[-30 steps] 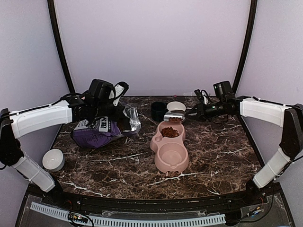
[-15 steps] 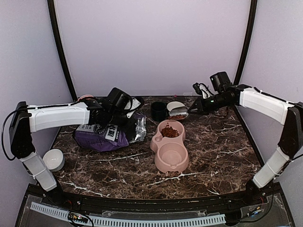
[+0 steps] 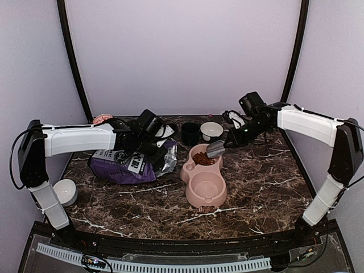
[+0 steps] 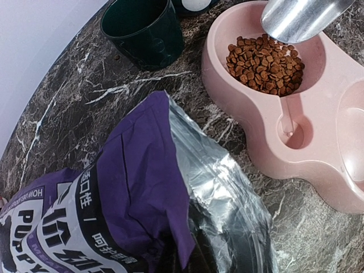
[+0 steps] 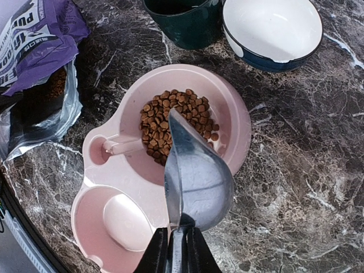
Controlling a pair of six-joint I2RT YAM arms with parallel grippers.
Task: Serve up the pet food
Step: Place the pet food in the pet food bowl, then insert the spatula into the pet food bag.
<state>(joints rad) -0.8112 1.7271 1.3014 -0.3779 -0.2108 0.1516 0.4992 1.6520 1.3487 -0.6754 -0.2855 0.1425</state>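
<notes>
The pet food (image 3: 203, 158) is a heap of brown kibble in the back compartment of the pink double bowl (image 3: 190, 193). It also shows in the left wrist view (image 4: 263, 63) and the right wrist view (image 5: 165, 116). My right gripper (image 3: 233, 139) is shut on the handle of a metal scoop (image 5: 196, 170), tipped mouth-down over that heap. My left gripper (image 3: 154, 132) sits at the open mouth of the purple bag (image 3: 122, 162) and seems shut on its edge. Its fingers are hidden by the bag (image 4: 131, 193) in the left wrist view. The front compartment is empty.
A dark green cup (image 3: 190, 133) and a white bowl with a dark outside (image 3: 211, 131) stand behind the pink bowl. A small white bowl (image 3: 64, 191) sits at the table's left edge. More kibble (image 5: 54, 85) shows inside the bag's mouth.
My right gripper brought the scoop from beside the white bowl down over the pink bowl and tipped it. My left arm lowered the bag and shifted right.
</notes>
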